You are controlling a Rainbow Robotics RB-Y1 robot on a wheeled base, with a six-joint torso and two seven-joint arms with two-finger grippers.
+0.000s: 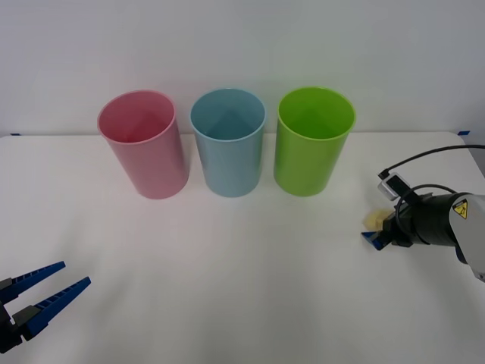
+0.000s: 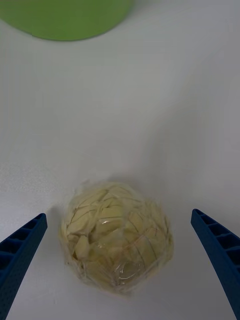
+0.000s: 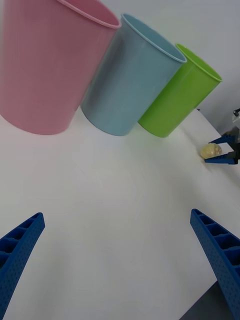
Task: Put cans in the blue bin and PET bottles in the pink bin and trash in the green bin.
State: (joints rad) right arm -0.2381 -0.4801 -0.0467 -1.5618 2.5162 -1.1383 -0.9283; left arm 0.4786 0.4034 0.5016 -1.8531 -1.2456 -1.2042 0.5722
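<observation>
A: With the trash (image 2: 117,237) lying on the bench (image 1: 242,265) at right of frame, where's the right end effector (image 1: 377,234)?
B: Wide open astride it, holding nothing; centre it, then close gently

— How's the light on my side?

— Bright and even, from above. The white table (image 1: 227,265) is nearly washed out, and the pink bin (image 1: 144,144), blue bin (image 1: 227,142) and green bin (image 1: 312,141) cast only faint, soft shadows.

— Anything soft near my right wrist?

— The trash (image 2: 117,237) is sharp, its wrap glinting; the green bin behind blurs.
</observation>
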